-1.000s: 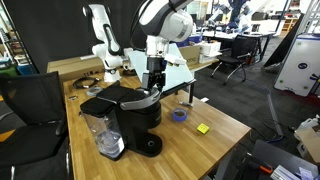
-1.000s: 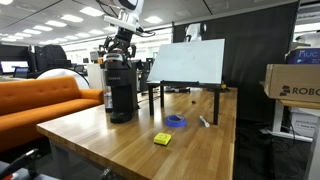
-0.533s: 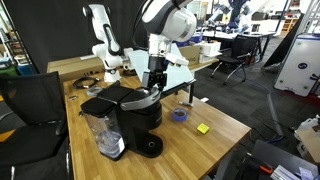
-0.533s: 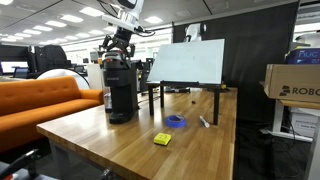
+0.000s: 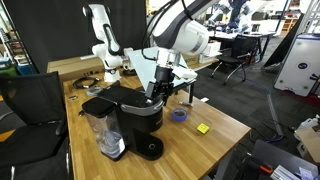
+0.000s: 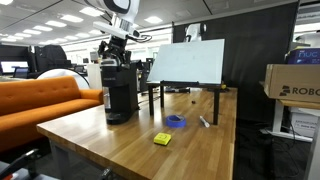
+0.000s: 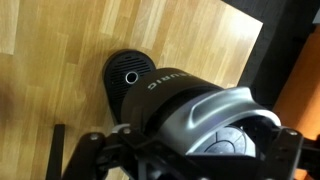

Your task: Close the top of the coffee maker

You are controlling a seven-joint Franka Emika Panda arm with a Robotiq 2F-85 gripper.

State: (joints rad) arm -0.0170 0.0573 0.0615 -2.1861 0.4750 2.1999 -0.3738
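Observation:
The black coffee maker [image 5: 138, 122] stands near a corner of the wooden table, with its clear water tank [image 5: 102, 135] on its side; it also shows in an exterior view [image 6: 120, 95]. Its black top [image 5: 115, 98] lies low over the machine. My gripper [image 5: 156, 90] is at the front edge of the top, touching or just above it, and shows from the side [image 6: 113, 55]. In the wrist view the top with its silver handle [image 7: 200, 110] fills the frame below my gripper [image 7: 190, 150], above the round base [image 7: 130, 72]. The fingers look spread and hold nothing.
A large white tilted board [image 6: 190, 62] stands on a low stand behind the machine. A blue tape roll [image 5: 180, 114], a yellow block [image 5: 203, 128] and a marker [image 6: 203, 121] lie on the table. An orange sofa [image 6: 40, 100] and a black chair [image 5: 30, 100] flank the table.
The arm has swung and tilted over the machine. The gripper has moved a little lower onto the front of the top.

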